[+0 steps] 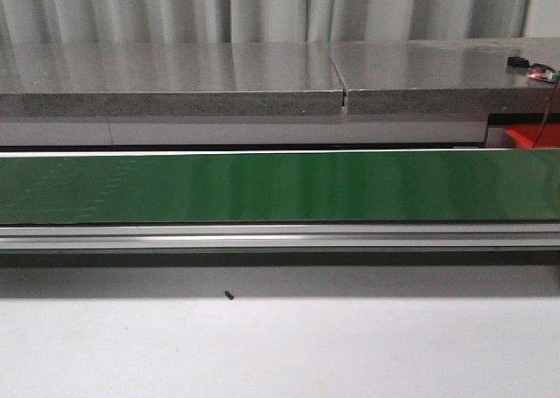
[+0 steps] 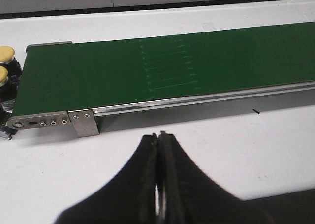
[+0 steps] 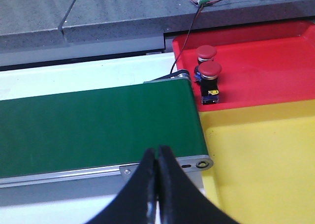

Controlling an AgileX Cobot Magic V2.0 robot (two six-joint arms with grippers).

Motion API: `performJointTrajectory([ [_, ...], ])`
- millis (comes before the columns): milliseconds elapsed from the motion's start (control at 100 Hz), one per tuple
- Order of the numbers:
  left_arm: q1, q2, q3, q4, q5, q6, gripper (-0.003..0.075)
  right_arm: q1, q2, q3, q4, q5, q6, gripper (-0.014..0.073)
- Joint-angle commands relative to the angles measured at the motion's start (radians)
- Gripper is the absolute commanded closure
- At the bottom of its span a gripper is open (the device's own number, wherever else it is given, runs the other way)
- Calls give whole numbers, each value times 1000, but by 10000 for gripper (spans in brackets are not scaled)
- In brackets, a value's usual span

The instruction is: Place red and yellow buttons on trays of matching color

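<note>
**Inspector A:** Left arm?

**Inspector B:** The left black gripper [image 2: 158, 184] hangs well above the white table [image 2: 206, 150], on the near side of the long green conveyor belt [image 2: 162, 71], pointing at the belt's aluminium side rail [image 2: 197, 100]. Jaws pressed together, nothing between them. Two yellow-capped push buttons [image 2: 6, 61] stand just off the belt's end, beside its metal end bracket [image 2: 42, 121].

**Inspector A:** Right arm?

**Inspector B:** The right black gripper [image 3: 157, 189] sits near the belt's opposite end, jaws likewise closed and empty. Past that end lies the flat red plastic tray [image 3: 275, 71], and next to it the flat yellow plastic tray [image 3: 266, 160], its surface bare. Two red-capped push buttons [image 3: 209, 76] stand upright on the red tray, near the tray's corner closest to the belt.

**Inspector A:** Front view?

**Inspector B:** Neither arm shows. A small dark speck [image 1: 228, 295] lies on the table.
</note>
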Motion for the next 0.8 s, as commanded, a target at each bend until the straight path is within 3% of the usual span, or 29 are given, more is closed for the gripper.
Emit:
performJointTrajectory([
  [0,-6,12,-24,-15,-66,0,739,0,4,-25,-8,-76,0,660],
  [350,-6,12,-24,-21,-66,0,739,0,4,-25,-8,-76,0,660],
  [790,48,36,-15,153,-146,-112,739,0,4,-25,-8,-76,0,660],
])
